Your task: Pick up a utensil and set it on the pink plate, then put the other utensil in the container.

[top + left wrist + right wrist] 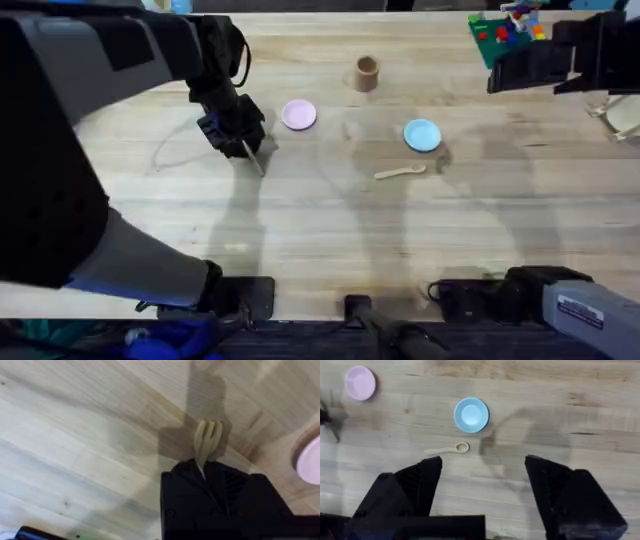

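Nearest the arms' bases, the wooden worktop point(330, 240) lies bare in front of them. Further out, the left tool point(250, 150) hangs above the boards with its black fingers pressed together on the handle of the fork point(207, 440); in the left wrist view the short tines stick out past the fingertips, over the fork's own shadow on the wood. In the overhead view the fork shows as a thin pale sliver slanting down from the tool, just beside the pink plate point(299, 115) and on its near left, not over it. The edge of that plate also shows in the left wrist view. Toward the right, the spoon point(400, 172) lies flat on the worktop, its oval bowl pointing to the right and resting just beside the light blue plate's near rim. The right tool point(482, 490) is held high, its fingers spread wide apart and gripping nothing, with the spoon and both plates well apart from it below. Farthest out, the brown container point(367, 72) stands upright behind and between the two plates
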You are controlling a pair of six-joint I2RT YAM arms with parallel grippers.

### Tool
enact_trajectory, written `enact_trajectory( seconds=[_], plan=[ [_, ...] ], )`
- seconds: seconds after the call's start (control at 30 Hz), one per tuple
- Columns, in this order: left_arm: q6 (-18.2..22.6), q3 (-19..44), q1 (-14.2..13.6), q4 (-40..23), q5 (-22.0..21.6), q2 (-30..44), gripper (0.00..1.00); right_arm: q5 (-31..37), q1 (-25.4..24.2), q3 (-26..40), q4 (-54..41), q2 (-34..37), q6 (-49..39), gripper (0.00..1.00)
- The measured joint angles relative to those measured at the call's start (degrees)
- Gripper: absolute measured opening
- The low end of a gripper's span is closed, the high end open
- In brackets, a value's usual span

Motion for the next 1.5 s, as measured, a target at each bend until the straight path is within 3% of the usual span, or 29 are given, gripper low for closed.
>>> enact_trajectory(
  seconds=[0.17, 0.43, 0.6, 0.97, 1.3, 1.5],
  plan=[
    [1.0, 4.5, 0.0, -3.8, -1.7, 1.7, 0.044, 0.0, 0.0, 0.0, 0.0, 0.0, 0.0, 0.996],
    [4.3, 18.8, 0.0, -8.1, -2.7, 2.0, 0.041, 0.0, 0.0, 0.0, 0.0, 0.0, 0.0, 0.996],
    [4.7, 23.3, -0.5, -9.9, -2.8, 2.0, 0.038, 0.0, 0.0, 0.0, 0.0, 0.0, 0.0, 0.996],
    [4.8, 28.6, -7.4, -10.2, -2.9, 2.4, 0.039, 0.0, 0.0, 0.0, 0.0, 0.0, 0.0, 0.996],
    [4.8, 30.9, -12.7, -9.8, -2.6, 9.3, 0.039, 0.0, 0.0, 0.0, 0.0, 0.0, 0.0, 0.996],
    [4.8, 30.9, -14.0, -9.8, -2.5, 11.7, 0.04, 0.0, 0.0, 0.0, 0.0, 0.0, 0.0, 0.996]
  ],
)
